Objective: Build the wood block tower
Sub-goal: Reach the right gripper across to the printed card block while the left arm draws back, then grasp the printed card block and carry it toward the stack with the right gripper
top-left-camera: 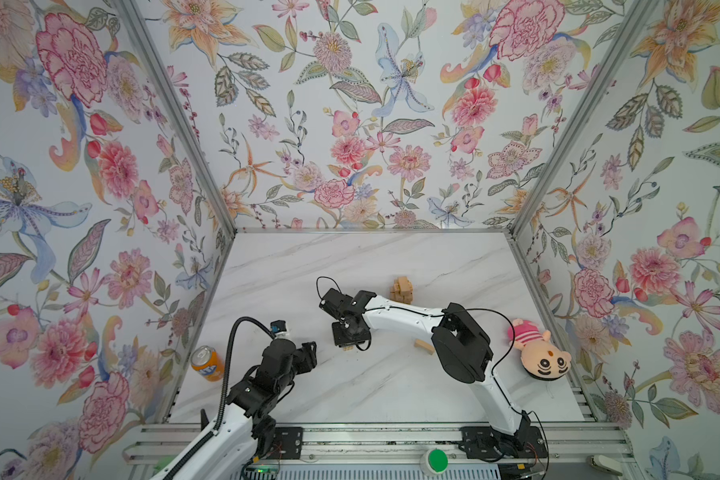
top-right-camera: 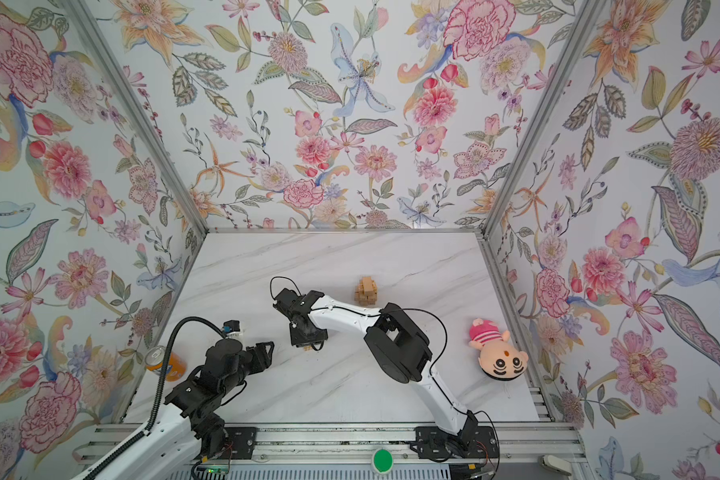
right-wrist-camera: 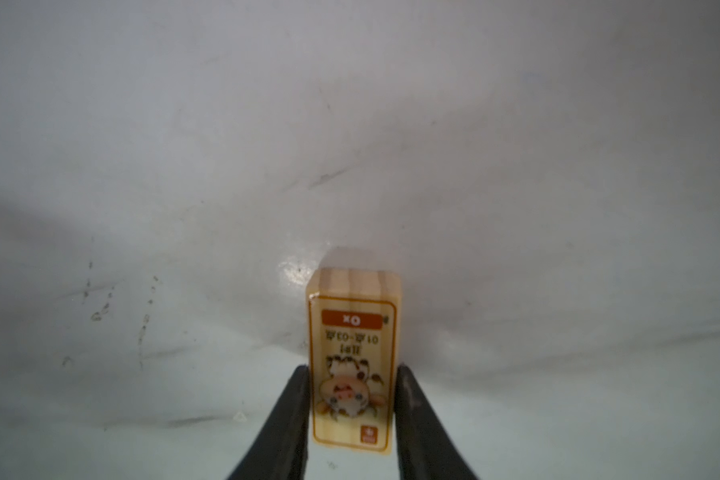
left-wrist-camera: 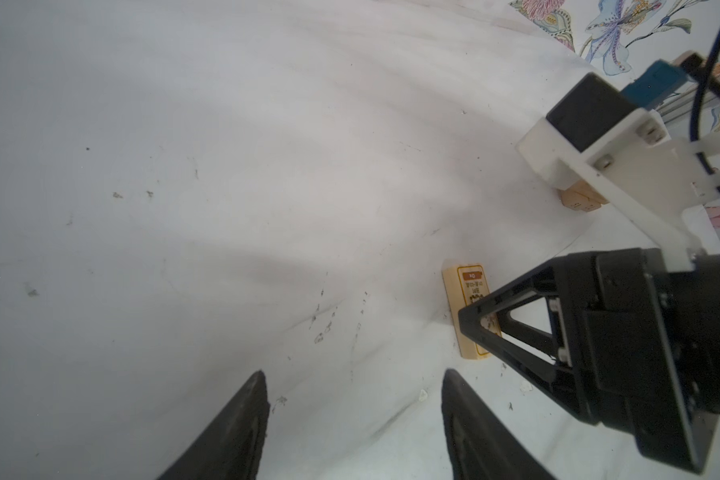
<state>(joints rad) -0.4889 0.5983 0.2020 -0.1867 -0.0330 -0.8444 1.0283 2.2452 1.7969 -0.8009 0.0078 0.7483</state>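
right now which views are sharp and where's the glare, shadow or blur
right wrist view: printed block crisp, small glare patch on the table by its far end, background soft; left wrist view: fisheye bend, broad soft shadow across the table; both top views: evenly lit, sharp, tower tiny

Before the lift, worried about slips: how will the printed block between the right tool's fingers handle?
The printed block shows wood grain: probably stiff, light. Its glossy label may be slick. The right tool pinches its long sides, likely steady.
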